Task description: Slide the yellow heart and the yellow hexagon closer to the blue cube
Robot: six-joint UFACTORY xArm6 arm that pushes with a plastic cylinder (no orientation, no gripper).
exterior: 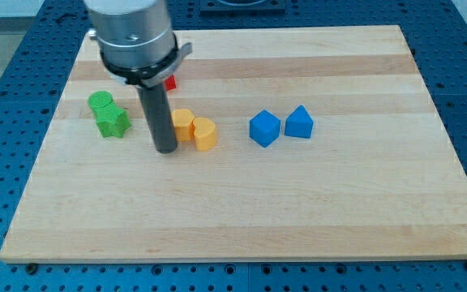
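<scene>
two green blocks [108,115]; two yellow blocks [195,128], two blue blocks [280,126]

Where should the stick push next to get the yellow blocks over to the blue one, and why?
Probably a short push toward the view's right. My tip sits just left of the yellow hexagon, which touches the yellow heart. The blue cube lies farther right across bare wood, so one rightward push should likely carry both yellow blocks toward it.

Two yellow blocks [194,128], two blue [280,126], two green [108,114], one red [169,81], pale striped board [314,203].
</scene>
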